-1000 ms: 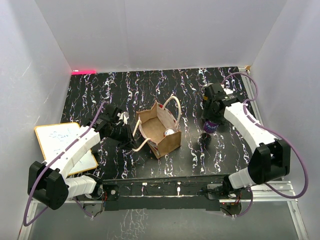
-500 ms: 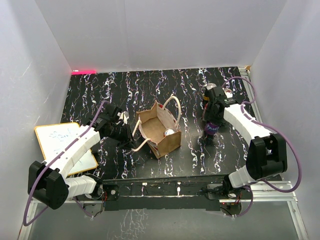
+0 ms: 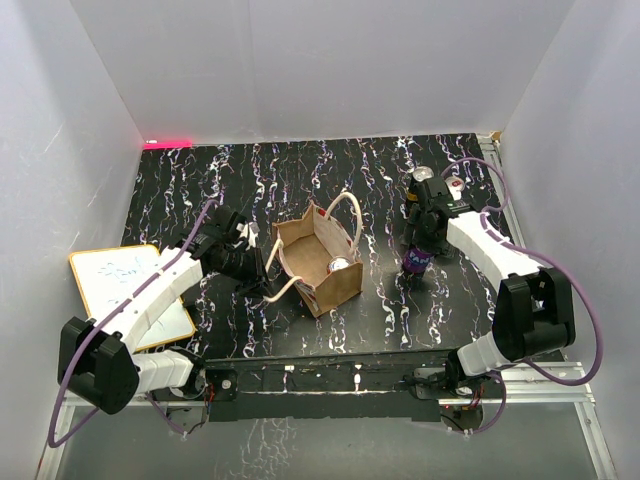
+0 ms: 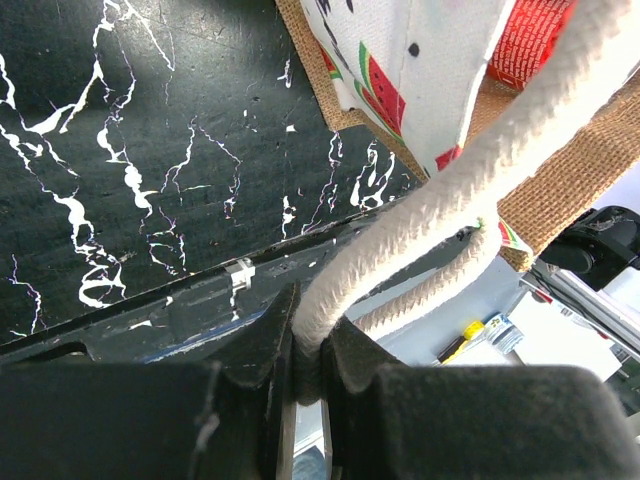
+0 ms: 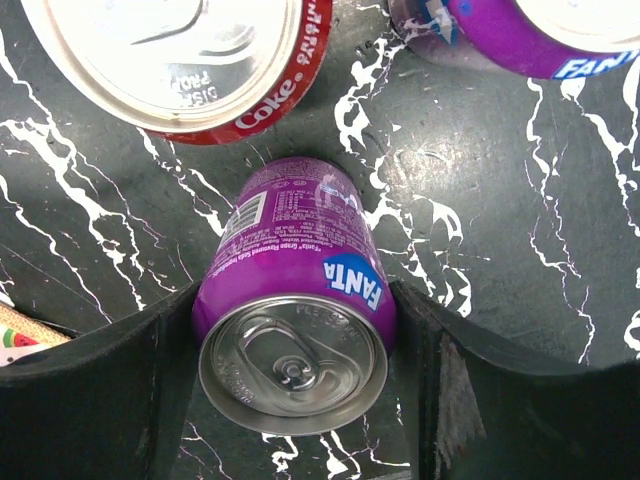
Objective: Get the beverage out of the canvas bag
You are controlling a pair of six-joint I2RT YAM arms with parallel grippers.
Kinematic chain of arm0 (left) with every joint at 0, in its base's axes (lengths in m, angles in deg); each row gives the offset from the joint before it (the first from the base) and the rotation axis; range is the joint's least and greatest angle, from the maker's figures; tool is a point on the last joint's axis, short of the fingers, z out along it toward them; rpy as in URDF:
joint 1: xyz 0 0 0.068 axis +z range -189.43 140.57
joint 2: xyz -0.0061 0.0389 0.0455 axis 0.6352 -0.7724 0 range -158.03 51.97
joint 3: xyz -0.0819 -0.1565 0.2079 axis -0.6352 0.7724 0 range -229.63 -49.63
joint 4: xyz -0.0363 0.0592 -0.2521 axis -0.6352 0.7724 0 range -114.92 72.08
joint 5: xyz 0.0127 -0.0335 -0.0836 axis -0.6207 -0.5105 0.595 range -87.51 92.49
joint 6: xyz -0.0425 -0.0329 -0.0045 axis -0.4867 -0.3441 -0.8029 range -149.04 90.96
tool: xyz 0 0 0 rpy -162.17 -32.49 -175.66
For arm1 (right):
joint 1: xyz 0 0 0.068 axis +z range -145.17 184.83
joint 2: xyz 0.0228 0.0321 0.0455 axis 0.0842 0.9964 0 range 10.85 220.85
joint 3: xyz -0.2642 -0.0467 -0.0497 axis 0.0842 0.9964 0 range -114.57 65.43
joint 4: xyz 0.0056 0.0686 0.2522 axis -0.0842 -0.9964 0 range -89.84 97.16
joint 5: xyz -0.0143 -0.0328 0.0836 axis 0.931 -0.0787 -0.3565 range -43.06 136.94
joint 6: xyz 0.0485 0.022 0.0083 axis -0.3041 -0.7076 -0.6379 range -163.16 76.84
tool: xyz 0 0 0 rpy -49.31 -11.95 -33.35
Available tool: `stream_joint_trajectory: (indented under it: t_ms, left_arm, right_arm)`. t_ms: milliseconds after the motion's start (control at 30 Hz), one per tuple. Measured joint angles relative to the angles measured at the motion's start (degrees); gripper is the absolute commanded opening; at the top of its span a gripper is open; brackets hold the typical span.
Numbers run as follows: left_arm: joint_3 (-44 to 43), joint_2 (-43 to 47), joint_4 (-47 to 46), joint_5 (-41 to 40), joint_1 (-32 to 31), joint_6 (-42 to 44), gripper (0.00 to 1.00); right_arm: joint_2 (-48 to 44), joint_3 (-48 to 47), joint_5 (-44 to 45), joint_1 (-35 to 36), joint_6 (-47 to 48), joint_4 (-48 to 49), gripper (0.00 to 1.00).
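Canvas bag (image 3: pixel 335 285) handle (image 4: pixel 430 210) in left gripper (image 4: pixel 308 345) — downturned right gripper (image 5: pixel 296 345) straddles purple can (image 5: pixel 290 270).

Open lane I see: bare black marbled tabletop (image 3: pixel 380 210) between tan canvas bag (image 3: pixel 330 285) and right-hand cans; far strip behind bag also bare. Bag mouth open from above, but cream far loop handle (image 3: pixel 344 197) arches over its far end, and silver-topped can (image 3: pixel 340 265) fills near-right corner inside. Near cream rope handle (image 4: pixel 430 210), pinched in my left gripper (image 4: pixel 305 345), stretches across gap left of bag. My right gripper (image 5: pixel 295 345) straddles purple Fanta can (image 5: pixel 295 290); red Coke can (image 5: pixel 190 60) and second purple can (image 5: pixel 520 30) stand just beyond, gaps narrow. White board (image 3: pixel 120 275) occupies left edge.
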State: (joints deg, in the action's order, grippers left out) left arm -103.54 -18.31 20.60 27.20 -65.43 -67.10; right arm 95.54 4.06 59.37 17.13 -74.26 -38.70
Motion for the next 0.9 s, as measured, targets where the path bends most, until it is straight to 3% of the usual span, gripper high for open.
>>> stream_joint_trajectory:
  t_ms: [67,133,433,667,767,900]
  left_arm:
    - [-0.17,-0.13,0.07,0.0,0.0,0.15,0.0]
    - [-0.37,-0.15,0.2,-0.02,0.0,0.22,0.0]
    - [-0.52,-0.5,0.17,0.09,0.0,0.39,0.0]
    - [-0.52,-0.74,-0.17,0.09,0.0,-0.07,0.0]
    - [-0.52,-0.74,-0.39,0.11,0.0,-0.31,0.0]
    - [-0.52,-0.74,-0.48,0.09,0.0,-0.52,0.0]
  right_arm:
    - [0.0,0.0,-0.17,0.0,0.59,0.17,0.91]
    - [-0.11,0.0,-0.44,0.0,1.29,-0.04,0.98]
    - [-6.27,-3.89,-3.06,0.0,6.95,-4.44,0.99]
    - [-7.45,-16.39,-16.87,0.76,12.72,-8.33,0.98]
    - [-9.35,-18.86,-23.12,4.5,13.86,-7.85,0.98]
    - [-10.6,-22.14,-27.43,15.26,14.32,-4.83,0.96]
